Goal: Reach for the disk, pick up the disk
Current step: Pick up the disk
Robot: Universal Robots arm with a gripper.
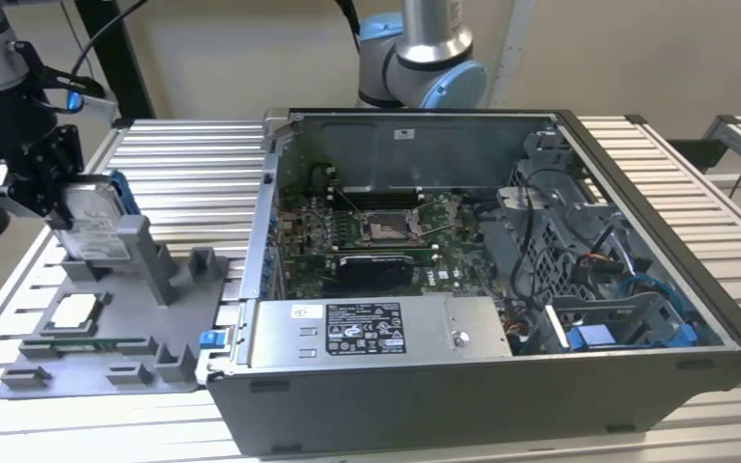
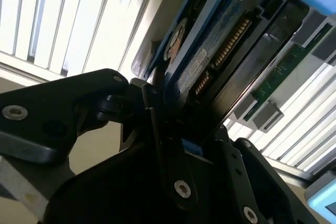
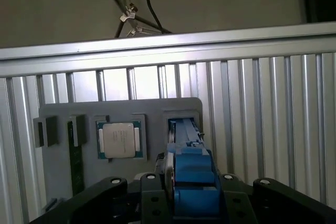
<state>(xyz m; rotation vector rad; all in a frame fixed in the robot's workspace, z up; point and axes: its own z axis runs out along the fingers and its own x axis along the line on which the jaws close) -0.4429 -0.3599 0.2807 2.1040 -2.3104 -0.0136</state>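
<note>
While pinched upright and edge-on between the narrowed fingers of the black robot gripper at the exterior view's upper left, stands at the tall slot of the flat grey plastic fixture tray, beside a pocketed square silver processor chip and thin green memory stick: rectangular silver metal disk, blue-framed.

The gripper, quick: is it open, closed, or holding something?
Gripper: closed on the disk, which stands upright at the gray holder.
</note>
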